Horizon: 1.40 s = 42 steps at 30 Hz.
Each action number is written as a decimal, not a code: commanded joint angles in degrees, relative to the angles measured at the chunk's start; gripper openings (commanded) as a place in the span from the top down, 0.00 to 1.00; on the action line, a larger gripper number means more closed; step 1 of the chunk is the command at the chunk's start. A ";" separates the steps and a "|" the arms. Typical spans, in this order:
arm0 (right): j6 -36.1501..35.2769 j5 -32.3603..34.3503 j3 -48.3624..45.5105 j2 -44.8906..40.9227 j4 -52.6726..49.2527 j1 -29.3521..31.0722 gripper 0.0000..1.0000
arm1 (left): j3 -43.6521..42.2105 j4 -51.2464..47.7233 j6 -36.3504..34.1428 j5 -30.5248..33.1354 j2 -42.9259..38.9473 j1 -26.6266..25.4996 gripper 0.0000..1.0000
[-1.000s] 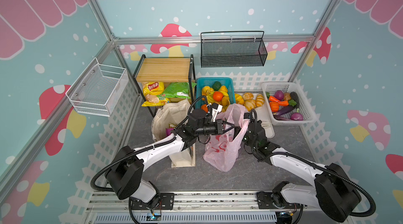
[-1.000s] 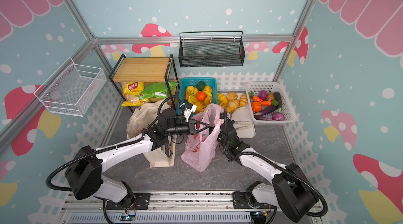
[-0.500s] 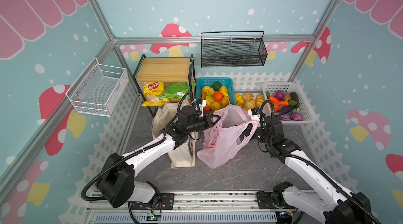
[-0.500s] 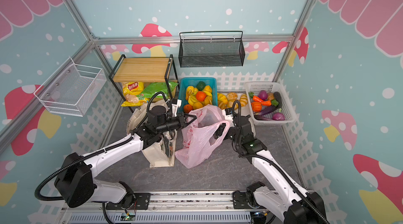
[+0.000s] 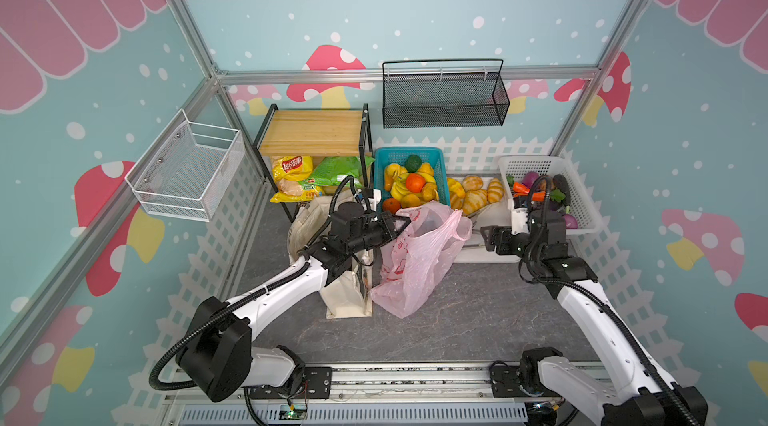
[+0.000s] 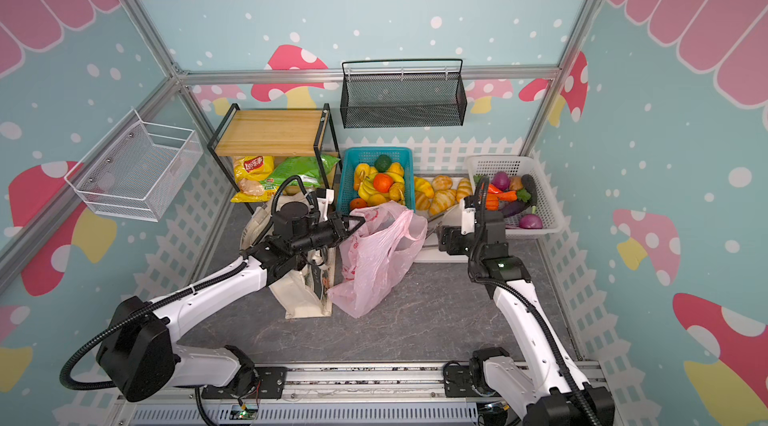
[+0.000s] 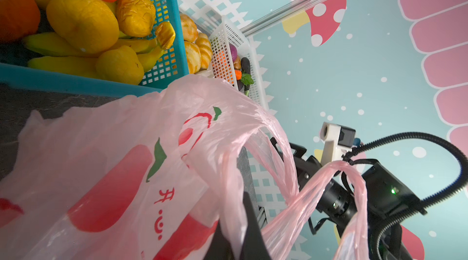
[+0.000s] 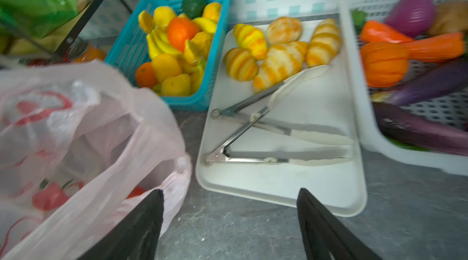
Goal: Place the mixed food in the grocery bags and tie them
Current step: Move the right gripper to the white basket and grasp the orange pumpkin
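The left hand [image 5: 403,221] is clenched on the thin translucent pink plastic bag [image 5: 415,262], apparently at its rim. The bag sags on the grey tabletop [image 5: 478,312], against the cream canvas tote [image 5: 345,299]. The right hand [image 5: 487,239] hangs released just beside the bag, near the white tray [image 8: 278,185].

The left tool [image 5: 402,221] is clamped, right tool [image 5: 487,238] spread.

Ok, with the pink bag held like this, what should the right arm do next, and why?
Probably swing the right gripper to the orange pumpkin in the white basket: its jaws are open and empty, while the left gripper, shut on the rim of the pink bag, holds its mouth open.
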<state>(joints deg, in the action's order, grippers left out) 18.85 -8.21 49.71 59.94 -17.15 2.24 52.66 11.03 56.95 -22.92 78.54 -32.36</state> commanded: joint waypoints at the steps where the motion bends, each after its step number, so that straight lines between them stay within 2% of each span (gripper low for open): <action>1: 2.54 0.64 3.11 5.58 7.63 -8.33 0.13 | -0.98 1.01 1.63 -0.11 -1.19 0.42 1.00; 4: 4.43 -1.04 7.30 14.10 13.02 -13.99 0.11 | -1.21 1.28 1.67 -0.16 -1.52 0.46 1.00; 7: 3.94 0.58 14.82 25.07 13.19 -16.39 0.11 | -1.53 1.88 1.90 -0.34 -1.71 0.48 1.00; 12: 2.22 1.53 25.92 40.43 11.88 -18.05 0.11 | -1.69 2.85 2.32 -0.76 -1.53 0.52 1.00; 16: 1.30 -2.68 36.56 53.25 7.50 -19.27 0.13 | -1.62 2.84 2.34 -1.03 -1.34 0.71 1.00; 20: 0.66 -6.57 44.45 61.36 3.93 -19.29 0.13 | -1.51 2.38 1.78 -0.60 -1.38 0.72 1.00; 28: 0.57 -6.96 48.00 68.16 2.87 -19.18 0.12 | -1.31 2.49 2.01 -0.85 -0.19 1.07 1.00; 33: 0.24 -7.86 50.21 71.23 2.31 -19.21 0.16 | -1.33 2.41 2.04 -0.99 0.21 1.08 1.00; 37: -0.03 -9.01 51.75 72.16 1.59 -19.20 0.23 | -1.35 2.43 1.87 -0.86 0.30 1.23 1.00; 42: -0.48 -9.03 51.80 69.81 1.60 -19.40 0.38 | -1.34 2.41 1.85 -0.78 0.43 1.42 1.00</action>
<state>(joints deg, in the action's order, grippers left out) 19.42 -16.53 100.44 130.69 -13.82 -16.88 51.99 12.71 58.33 -23.62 78.35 -31.55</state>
